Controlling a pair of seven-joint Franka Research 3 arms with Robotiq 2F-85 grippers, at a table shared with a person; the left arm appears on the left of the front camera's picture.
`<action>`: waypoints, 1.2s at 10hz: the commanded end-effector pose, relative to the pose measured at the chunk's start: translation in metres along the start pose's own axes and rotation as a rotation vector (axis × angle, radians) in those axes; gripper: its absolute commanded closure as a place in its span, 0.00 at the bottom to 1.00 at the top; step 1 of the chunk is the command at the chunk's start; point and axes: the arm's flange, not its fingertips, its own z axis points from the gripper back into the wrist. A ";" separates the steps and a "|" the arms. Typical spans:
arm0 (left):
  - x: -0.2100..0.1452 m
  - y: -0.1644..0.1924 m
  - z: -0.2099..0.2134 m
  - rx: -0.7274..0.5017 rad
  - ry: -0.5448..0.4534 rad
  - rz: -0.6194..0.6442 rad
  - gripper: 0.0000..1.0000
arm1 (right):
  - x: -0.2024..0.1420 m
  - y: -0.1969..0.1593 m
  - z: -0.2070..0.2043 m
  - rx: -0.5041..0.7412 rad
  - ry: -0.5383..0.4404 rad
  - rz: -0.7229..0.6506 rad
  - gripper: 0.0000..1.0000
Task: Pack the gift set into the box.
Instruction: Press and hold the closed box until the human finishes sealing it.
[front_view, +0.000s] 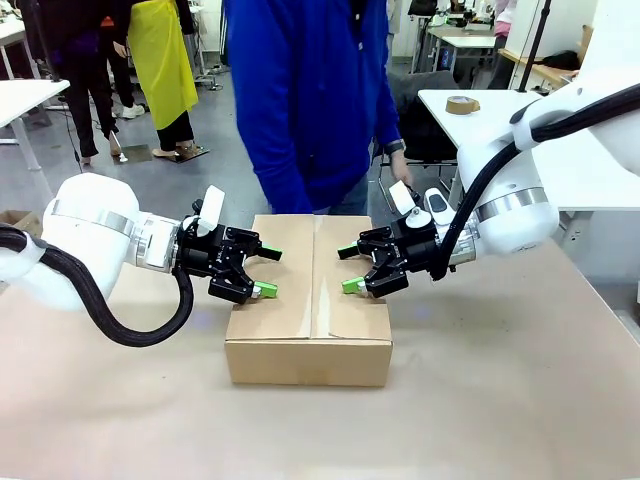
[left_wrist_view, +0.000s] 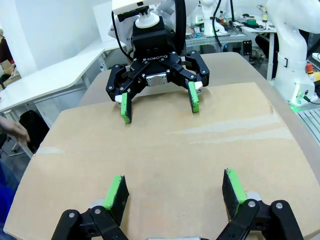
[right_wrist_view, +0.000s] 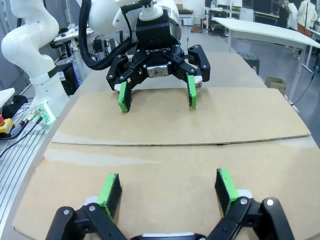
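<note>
The brown box (front_view: 308, 300) sat shut in the middle of the tabletop (front_view: 500, 400), top up. Its flap seam ran from the robot toward the person (front_view: 310, 100), and its long axis probably lay the same way. The left tool (front_view: 270, 271) and right tool (front_view: 346, 270) hung over the flaps, both spread, facing each other. The card looked stiff but crushable and probably light, so it was best gripped by opposite side walls, not the flaps.
</note>
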 end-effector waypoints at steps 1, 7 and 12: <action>-0.003 -0.001 0.000 0.007 0.005 0.006 0.02 | -0.003 0.001 -0.001 -0.006 0.002 0.022 0.00; -0.003 -0.001 0.000 0.007 0.005 0.006 0.02 | -0.003 0.001 -0.001 -0.006 0.002 0.022 0.00; -0.003 -0.001 0.000 0.007 0.005 0.006 0.02 | -0.003 0.001 -0.001 -0.006 0.002 0.022 0.00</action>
